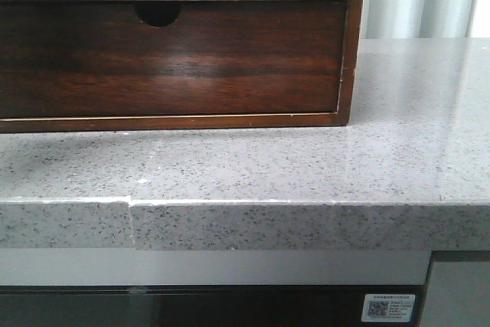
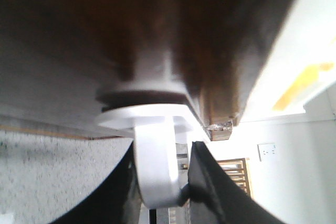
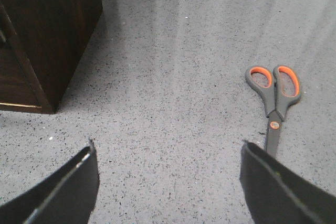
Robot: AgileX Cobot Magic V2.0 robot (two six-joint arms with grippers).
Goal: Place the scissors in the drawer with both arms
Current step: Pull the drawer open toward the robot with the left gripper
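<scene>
Grey-handled scissors (image 3: pixel 274 106) flat on speckled surface (image 3: pixel 173 77), right claw (image 3: pixel 168 182) wide open above, empty, left claw (image 2: pixel 163 182) closed on white knob (image 2: pixel 155 150) of drawer (image 2: pixel 173 30).

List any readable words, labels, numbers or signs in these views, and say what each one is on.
No text can be read.
White sticker on the dark panel under the countertop: a QR code beside lines of small print, too small and blurred to read.
Scissors, wooden drawer cabinet and white drawer handle: no lettering visible.
White wall plate in the left wrist view: no marking to read.
</scene>
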